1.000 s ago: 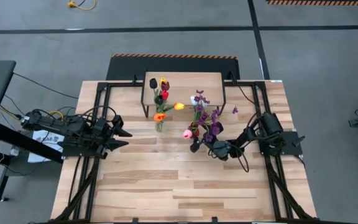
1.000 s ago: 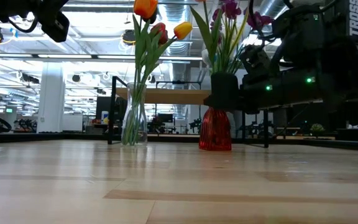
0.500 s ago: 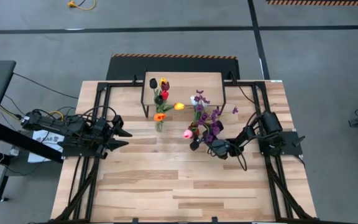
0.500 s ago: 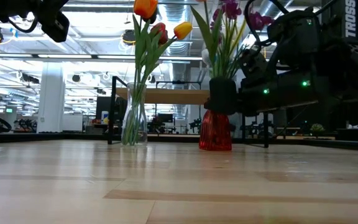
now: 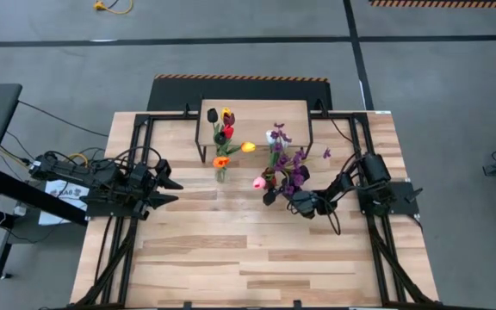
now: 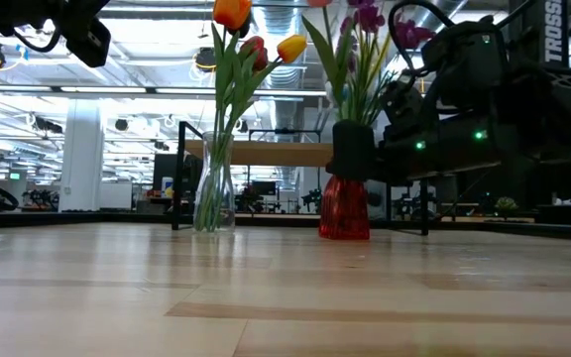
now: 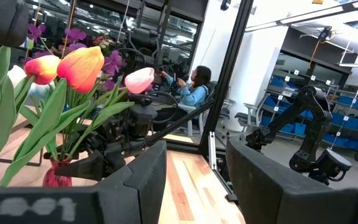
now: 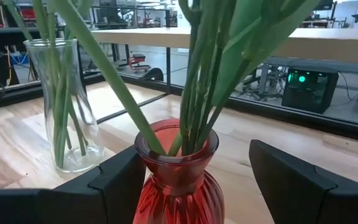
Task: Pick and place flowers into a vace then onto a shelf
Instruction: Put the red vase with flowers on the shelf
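Near the middle of the butcher-block table [image 5: 231, 250] stand two vases, both on the tabletop and in front of the small wooden shelf [image 5: 255, 112] on its black legs. A clear glass vase [image 6: 213, 196] holds red, yellow, orange and dark tulips [image 5: 224, 138], their heads leaning over the shelf's front edge. Just to its right, a red ribbed vase [image 8: 178, 180] carries purple-blossomed sprigs [image 5: 291, 168] along with a pink tulip [image 5: 259, 183] and a white one. The right gripper [image 5: 281, 198] is level with the red vase's neck, its two dark fingers [image 8: 120, 177] spread wide, one on either side of the neck; from the wrist view, a gap shows between the right finger and the glass, while the left finger is up against it. The red vase sits flat on the table. The left gripper [image 5: 172, 189] waits well away at the table's left side, raised above the surface, its fingers [image 7: 145, 171] standing partly apart with nothing between them. Beyond the table, a person sits at a desk.
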You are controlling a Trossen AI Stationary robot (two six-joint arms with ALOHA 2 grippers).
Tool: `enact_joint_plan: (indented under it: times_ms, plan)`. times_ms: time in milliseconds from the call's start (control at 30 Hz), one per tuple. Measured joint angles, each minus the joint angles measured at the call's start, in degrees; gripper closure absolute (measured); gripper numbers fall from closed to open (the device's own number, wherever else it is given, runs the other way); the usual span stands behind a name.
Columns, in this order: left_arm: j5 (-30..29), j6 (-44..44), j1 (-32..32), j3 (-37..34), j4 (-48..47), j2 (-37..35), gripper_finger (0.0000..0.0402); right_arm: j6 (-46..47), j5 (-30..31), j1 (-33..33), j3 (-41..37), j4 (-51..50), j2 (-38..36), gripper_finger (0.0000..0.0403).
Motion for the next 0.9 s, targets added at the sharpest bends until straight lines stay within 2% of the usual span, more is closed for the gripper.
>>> enact_joint_plan:
  times_ms: [200, 600, 700, 900]
  plan:
    - [0.01, 0.0, 0.02, 0.0, 0.0, -0.01, 0.0246, 0.27, 0.0, -0.02, 0.0, 0.02, 0.0, 0.016]
    - [0.0, 0.0, 0.02, 0.0, -0.01, -0.02, 0.0246, 0.24, -0.18, 0.11, 0.0, -0.02, 0.0, 0.0277]
    - [0.0, 0.0, 0.01, 0.0, -0.02, -0.01, 0.0246, 0.26, -0.18, 0.13, 0.0, -0.02, 0.0, 0.0278]
    - [0.0, 0.0, 0.02, 0.0, -0.02, -0.02, 0.0246, 1.67, -0.16, 0.13, 0.0, 0.07, 0.0, 0.0234]
